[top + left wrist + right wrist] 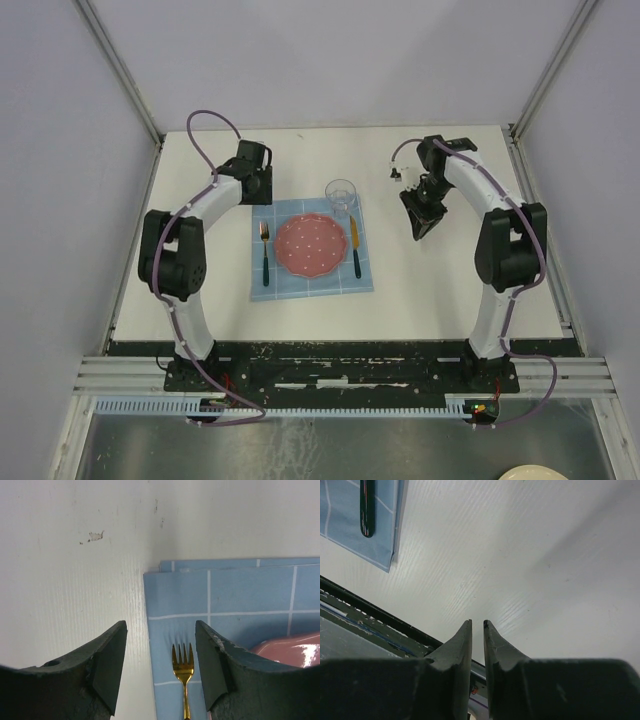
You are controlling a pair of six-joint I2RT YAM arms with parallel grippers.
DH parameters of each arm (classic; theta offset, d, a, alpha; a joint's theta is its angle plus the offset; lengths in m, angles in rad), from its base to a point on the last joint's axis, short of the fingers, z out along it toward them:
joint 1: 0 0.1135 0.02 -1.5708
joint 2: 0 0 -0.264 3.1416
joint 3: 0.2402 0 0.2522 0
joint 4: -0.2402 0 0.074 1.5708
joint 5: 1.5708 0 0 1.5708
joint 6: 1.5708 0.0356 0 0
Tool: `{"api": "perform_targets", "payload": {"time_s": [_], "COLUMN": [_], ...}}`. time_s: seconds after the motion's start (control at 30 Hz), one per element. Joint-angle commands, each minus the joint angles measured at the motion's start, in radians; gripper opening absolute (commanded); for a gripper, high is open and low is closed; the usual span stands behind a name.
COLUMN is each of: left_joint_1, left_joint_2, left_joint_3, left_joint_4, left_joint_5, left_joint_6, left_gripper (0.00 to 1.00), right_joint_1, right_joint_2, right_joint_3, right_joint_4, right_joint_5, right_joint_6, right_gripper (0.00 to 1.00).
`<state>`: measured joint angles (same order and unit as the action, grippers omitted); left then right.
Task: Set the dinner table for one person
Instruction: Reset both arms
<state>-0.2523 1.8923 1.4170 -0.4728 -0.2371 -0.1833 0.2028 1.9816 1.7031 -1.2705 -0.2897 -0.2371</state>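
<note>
a: left pincer point(160, 625) gapes wide, empty, above the gold metal fork point(183, 665) at nine o'clock of the round pink plate point(315, 245).
b: right pincer point(477, 622) nearly shut, at three o'clock over the matte white rectangular dinner table point(430, 290). the left should rise straight.

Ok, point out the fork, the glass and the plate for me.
fork point(183, 667), left wrist view, base of the tines.
glass point(341, 195), top external view, its middle.
plate point(311, 246), top external view, its centre.

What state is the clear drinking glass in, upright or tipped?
Upright: the clear drinking glass shows its round rim from above, at the far right corner of the blue checked cloth placemat.
</note>
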Motion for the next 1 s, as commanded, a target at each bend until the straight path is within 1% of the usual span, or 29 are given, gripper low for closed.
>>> {"api": "perform_targets", "payload": {"time_s": [0.0, 0.33, 0.63, 0.97], "left_joint_1": [0.027, 0.035, 0.034, 0.036], "left_joint_2": [0.05, 0.118, 0.164, 0.173], "left_joint_3": [0.054, 0.099, 0.143, 0.096], "left_joint_4": [0.037, 0.057, 0.043, 0.035], "left_joint_5": [-0.003, -0.002, 0.023, 0.035], "left_joint_6": [0.026, 0.028, 0.005, -0.006], "left_gripper": [0.63, 0.61, 0.6, 0.59], "right_joint_1": [-0.008, -0.019, -0.028, -0.046], "right_joint_2": [-0.083, -0.091, -0.12, -0.128], "right_joint_3": [-0.011, -0.009, -0.026, -0.031], "right_joint_4": [0.034, 0.028, 0.03, 0.027], "right_joint_5": [0.029, 0.045, 0.066, 0.083], "right_joint_6": [-0.013, -0.013, -0.014, -0.016], "right_gripper": [0.22, 0.22, 0.22, 0.22]}}
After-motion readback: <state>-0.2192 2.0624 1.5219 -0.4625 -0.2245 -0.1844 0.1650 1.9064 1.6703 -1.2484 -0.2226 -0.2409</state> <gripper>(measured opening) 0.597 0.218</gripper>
